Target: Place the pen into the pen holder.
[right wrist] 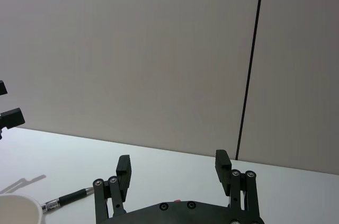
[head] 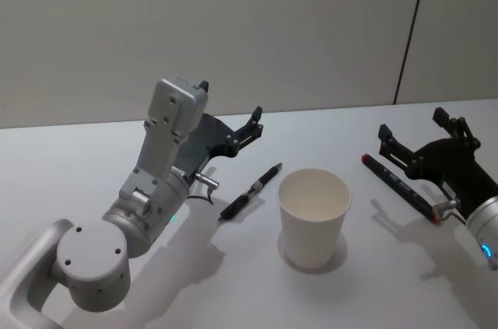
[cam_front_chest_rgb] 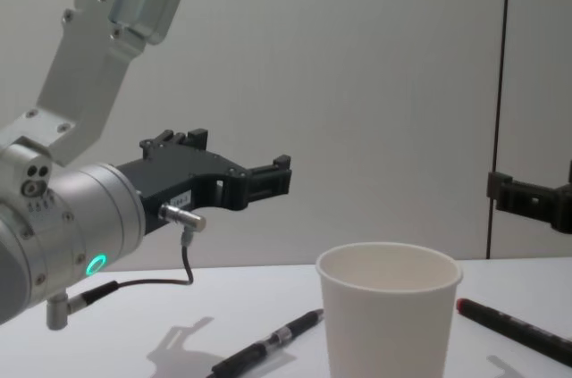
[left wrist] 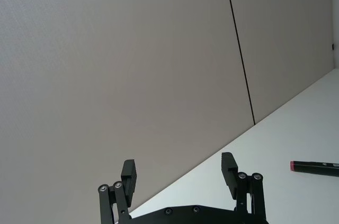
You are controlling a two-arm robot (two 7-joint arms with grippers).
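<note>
Left jaws and right jaws both gape empty; I log black pen left of cup, red-tipped pen right.

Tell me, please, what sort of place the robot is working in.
Probably a lab test bench: white table, plain panelled wall, and a paper cup, black pen and red-tipped pen by the left gripper and right gripper.

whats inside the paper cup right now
Nothing visible: the cup shows only bare white inner wall. Its near side hides the bottom. The black pen and the red-ended pen lie outside it.
</note>
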